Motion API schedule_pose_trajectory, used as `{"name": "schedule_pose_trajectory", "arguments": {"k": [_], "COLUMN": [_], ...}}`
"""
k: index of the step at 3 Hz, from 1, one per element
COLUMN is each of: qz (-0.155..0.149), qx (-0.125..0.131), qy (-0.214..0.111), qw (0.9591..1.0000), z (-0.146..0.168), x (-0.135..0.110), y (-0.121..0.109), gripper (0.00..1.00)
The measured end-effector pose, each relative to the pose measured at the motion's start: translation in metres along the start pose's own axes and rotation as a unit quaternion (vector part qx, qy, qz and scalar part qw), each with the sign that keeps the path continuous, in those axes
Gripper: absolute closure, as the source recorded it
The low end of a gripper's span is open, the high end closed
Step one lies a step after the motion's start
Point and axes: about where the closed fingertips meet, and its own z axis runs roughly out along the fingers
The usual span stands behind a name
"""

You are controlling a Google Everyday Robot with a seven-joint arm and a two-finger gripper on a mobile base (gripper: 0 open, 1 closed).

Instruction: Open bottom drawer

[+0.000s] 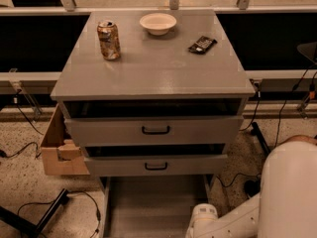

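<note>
hovering pincer (202, 217) beside one bottom drawer (153, 205)

Speckled terrazzo floor (25, 192) at lower left, crossed by black cables (26, 117). Open cardboard box (57, 152) at left. Dark panels (34, 38) across the top. Warm, dim light.

No text, brand or number can be read anywhere. The soda can (108, 39) on the cabinet's grey surface (158, 73) carries a mottled print, but no letters can be made out. The dark snack wrapper (202, 44) near the bowl shows pale marks too small to read. The gripper is out of view, past the lower edge where the white arm (233, 222) ends, beside the bottom drawer (148, 202).
</note>
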Motion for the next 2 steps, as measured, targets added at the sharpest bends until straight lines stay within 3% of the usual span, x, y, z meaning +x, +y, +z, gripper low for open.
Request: {"name": "schedule_pose_trajectory", "arguments": {"k": [1, 2], "qz": [0.003, 0.004], "qx": [0.003, 0.026], "qy": [0.029, 0.070], "qw": [0.9996, 0.9972], "z": [-0.060, -0.121], "x": [0.008, 0.035], "y": [0.003, 0.024], "gripper": [0.00, 0.00]}}
